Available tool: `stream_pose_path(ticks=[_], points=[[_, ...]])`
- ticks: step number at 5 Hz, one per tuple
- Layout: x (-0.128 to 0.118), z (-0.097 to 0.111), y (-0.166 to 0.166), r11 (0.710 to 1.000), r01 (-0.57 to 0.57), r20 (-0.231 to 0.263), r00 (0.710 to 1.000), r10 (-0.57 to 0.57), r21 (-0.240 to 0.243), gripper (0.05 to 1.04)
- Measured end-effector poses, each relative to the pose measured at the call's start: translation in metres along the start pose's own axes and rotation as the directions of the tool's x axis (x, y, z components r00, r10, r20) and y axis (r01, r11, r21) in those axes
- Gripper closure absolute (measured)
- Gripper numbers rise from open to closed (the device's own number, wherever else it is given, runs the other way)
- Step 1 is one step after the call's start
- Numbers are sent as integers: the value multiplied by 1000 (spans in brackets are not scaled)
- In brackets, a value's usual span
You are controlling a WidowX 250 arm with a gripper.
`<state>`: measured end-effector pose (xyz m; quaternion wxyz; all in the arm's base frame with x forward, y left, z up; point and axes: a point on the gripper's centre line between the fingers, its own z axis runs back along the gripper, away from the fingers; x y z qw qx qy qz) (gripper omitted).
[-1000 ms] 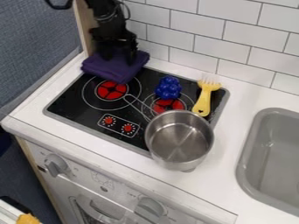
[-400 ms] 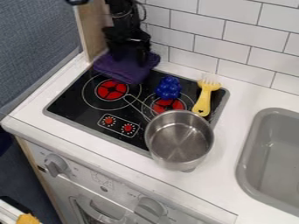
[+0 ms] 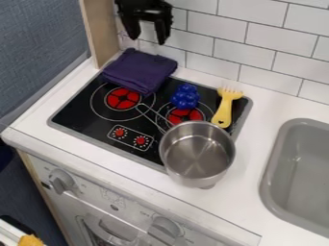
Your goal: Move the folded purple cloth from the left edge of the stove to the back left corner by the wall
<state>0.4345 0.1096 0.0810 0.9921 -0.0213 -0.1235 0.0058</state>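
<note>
Gripper (image 3: 147,41) hangs above folded purple cloth (image 3: 140,69), jaws parted, empty. Cloth lies unheld, borne by stove (image 3: 77,115) at its back corner and worktop (image 3: 257,144) behind. Blue toy (image 3: 185,97) sits near, between cloth and yellow fork (image 3: 223,110).

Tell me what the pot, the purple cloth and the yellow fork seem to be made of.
The pot: bare metal, probably stainless steel, smooth and silvery with bright reflections inside. The purple cloth: soft matte fabric, judging by its folds; which fiber I can't tell. The yellow fork: likely smooth plastic, given its even color.
</note>
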Motion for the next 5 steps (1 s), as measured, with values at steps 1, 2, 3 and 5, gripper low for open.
stream_pose_path(ticks=[1,2,3,5], points=[[-8,4,-5,1000,19,-32,999,-19,1,85],[-18,18,-12,999,42,-45,998,-41,19,85],[-40,21,-19,998,54,-76,996,-51,31,85],[-75,34,-30,997,60,-58,997,-57,38,85]])
